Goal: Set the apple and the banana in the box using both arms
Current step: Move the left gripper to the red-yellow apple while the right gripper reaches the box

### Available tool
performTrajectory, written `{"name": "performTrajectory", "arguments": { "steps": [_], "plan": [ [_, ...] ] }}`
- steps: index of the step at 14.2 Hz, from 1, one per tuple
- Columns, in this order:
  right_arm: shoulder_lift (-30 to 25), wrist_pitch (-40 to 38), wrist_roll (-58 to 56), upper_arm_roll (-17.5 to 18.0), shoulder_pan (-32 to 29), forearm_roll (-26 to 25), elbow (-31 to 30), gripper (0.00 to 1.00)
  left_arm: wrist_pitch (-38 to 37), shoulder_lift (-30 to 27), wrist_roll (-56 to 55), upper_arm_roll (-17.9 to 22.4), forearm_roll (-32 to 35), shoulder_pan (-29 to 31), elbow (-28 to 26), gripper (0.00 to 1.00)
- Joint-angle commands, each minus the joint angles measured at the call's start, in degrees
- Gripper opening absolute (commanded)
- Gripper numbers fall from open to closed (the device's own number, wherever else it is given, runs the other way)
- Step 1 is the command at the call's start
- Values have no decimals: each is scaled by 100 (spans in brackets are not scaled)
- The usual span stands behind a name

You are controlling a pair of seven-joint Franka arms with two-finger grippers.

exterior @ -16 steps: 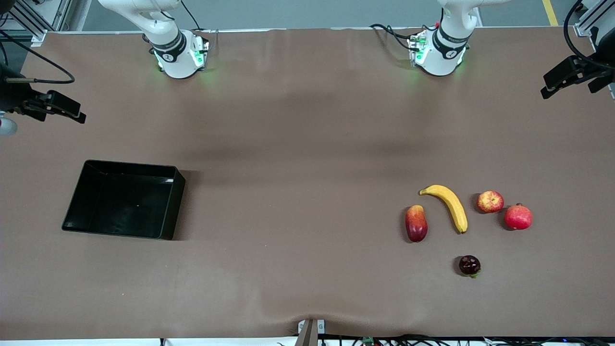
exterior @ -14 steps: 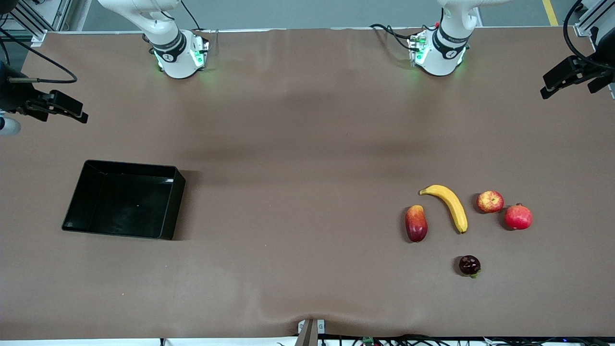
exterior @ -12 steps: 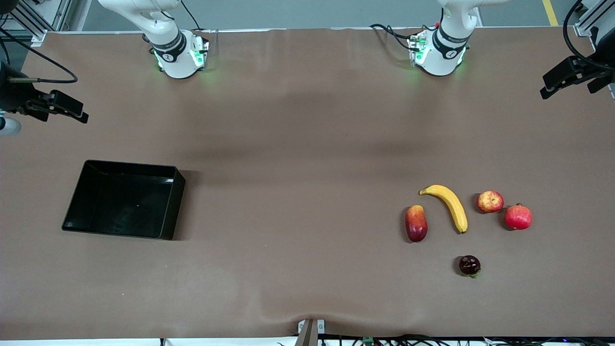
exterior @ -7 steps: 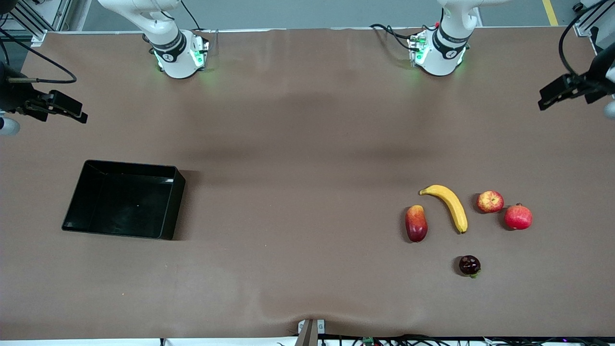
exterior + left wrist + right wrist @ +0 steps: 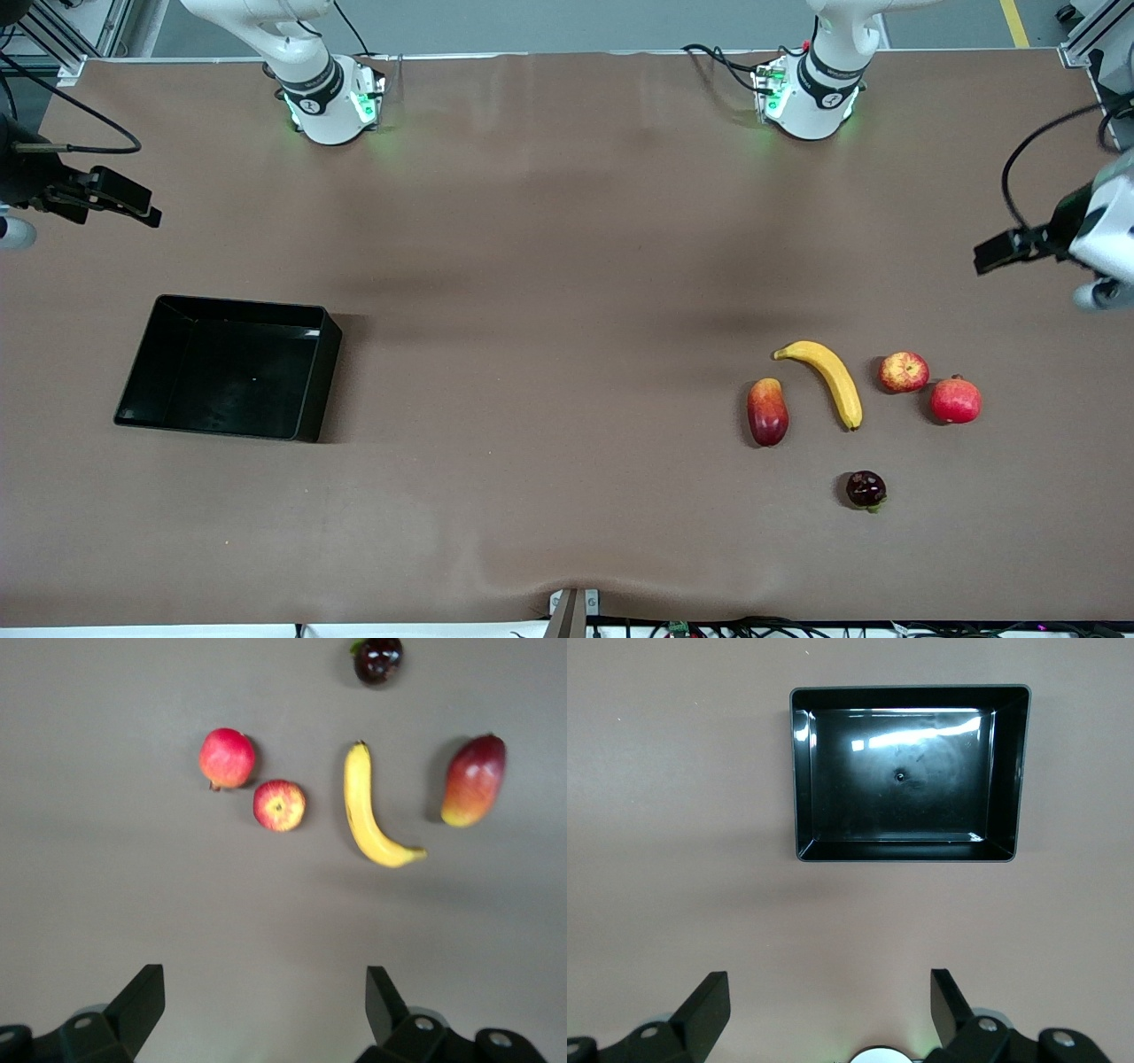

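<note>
Left gripper hangs wide open and empty above bare worktop; right gripper likewise, near the box.

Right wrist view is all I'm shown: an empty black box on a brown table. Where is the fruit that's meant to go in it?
Observer: The apple and the banana lie on the table toward the left arm's end. The box sits toward the right arm's end.
Operator: Just those two?
Observer: No, there are three more. A round red fruit is beside the apple, a long red-and-yellow fruit is beside the banana, and a small dark fruit is nearest the front camera.
Operator: Is anything grabbing them?
Observer: No. The left arm hangs over its end of the table, jaws open and empty, above no fruit. The right arm waits over its own end.
</note>
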Motion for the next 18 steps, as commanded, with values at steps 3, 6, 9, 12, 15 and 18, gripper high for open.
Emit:
{"name": "performTrajectory", "arguments": {
  "steps": [3, 6, 9, 12, 15, 18],
  "plan": [
    [334, 154, 0, -15, -122, 5, 68, 100, 1653, 376, -1, -52, 57, 375, -1059, 100],
    [782, 469, -70, -7, -456, 5, 7, 100, 2751, 754, -27, -52, 40, 383, -1542, 100],
    [1178, 751, -368, -6, -720, 22, -2, 100, 3097, 1114, -193, -43, 40, 471, -1605, 100],
    [1495, 1198, -650, -7, -913, 31, -116, 100, 3430, 1404, -431, -43, 40, 567, -1605, 100],
    [1793, 1962, -1115, -6, -1168, 31, -405, 100, 3826, 1791, -685, -43, 31, 682, -1605, 100],
    [2355, 2622, -1494, -6, -1380, 49, -486, 100, 3967, 2003, -1185, -52, 31, 665, -1597, 100]
  ]
}}
